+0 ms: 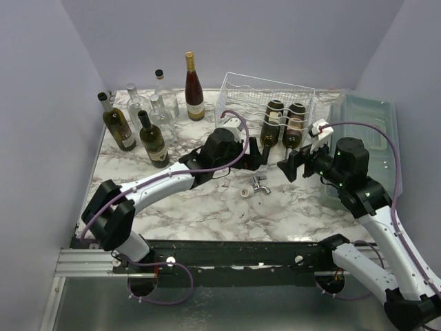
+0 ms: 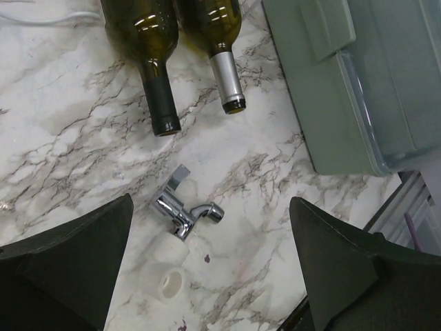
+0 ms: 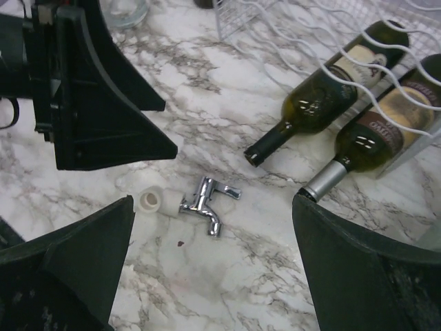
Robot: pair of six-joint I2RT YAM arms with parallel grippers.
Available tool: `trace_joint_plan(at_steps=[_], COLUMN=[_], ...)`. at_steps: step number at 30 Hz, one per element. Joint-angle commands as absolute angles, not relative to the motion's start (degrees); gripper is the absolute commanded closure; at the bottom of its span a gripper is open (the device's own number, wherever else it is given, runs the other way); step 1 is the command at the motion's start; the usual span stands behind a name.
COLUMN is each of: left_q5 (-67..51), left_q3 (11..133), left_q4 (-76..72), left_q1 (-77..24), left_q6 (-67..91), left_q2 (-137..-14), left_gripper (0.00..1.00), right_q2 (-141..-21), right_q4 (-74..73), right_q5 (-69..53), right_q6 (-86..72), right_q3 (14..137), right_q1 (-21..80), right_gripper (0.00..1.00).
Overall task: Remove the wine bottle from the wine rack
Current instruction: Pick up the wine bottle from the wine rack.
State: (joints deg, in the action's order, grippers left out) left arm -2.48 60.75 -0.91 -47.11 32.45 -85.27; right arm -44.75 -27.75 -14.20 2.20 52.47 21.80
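Grey-veined white marble desk (image 1: pixel 207 207). At its back, white wire-grid wine rack (image 1: pixel 241 89) cradles black-capped green glass wine bottle (image 1: pixel 272 123) and silver-foiled green glass bottle (image 1: pixel 295 124), both lying flat with necks toward the arms. Left end effector (image 1: pixel 260 153) looks nearest, just off the black neck; right end effector (image 1: pixel 293 165) is close by. Both have fingers apart and hold nothing. Label writing is unreadable.

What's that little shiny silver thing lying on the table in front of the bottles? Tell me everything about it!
It's a small tap, shiny like chrome metal, with a bent spout and a flat little lever. A white round piece, plastic-looking and hollow, seems joined to one end. It lies on its side on the marble-patterned table, just in front of the bottle necks poking out of the white wire rack. The left pincer and right pincer are open, and neither touches it.
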Motion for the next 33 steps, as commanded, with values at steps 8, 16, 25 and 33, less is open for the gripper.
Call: trace_joint_plan(at_steps=[8, 16, 25, 33], left_q5=[0.9, -2.95, -7.26, -8.95], left_q3=[66.05, 73.38, 77.95, 80.95], left_q4=[-13.6, -14.09, -14.15, -14.09], left_q1=[-46.37, -43.86, -41.33, -41.11], left_q6=[35.81, 42.79, 51.69, 56.77], left_q2=[-98.79, -107.75, -115.11, -120.47], left_gripper=[0.04, 0.06, 0.12, 0.26], right_q2=[-43.54, -43.29, -43.44, -42.72], right_q4=[-14.07, -7.93, -6.68, -7.02], right_q5=[-4.43, -6.71, -7.48, -6.06], right_q6=[-8.06, -10.19, -10.54, -10.18], right_q3=[48.62, 41.46, 39.7, 39.49], right_q1=[14.53, 12.27, 11.34, 11.34], right_gripper=[0.01, 0.0, 0.01, 0.0])
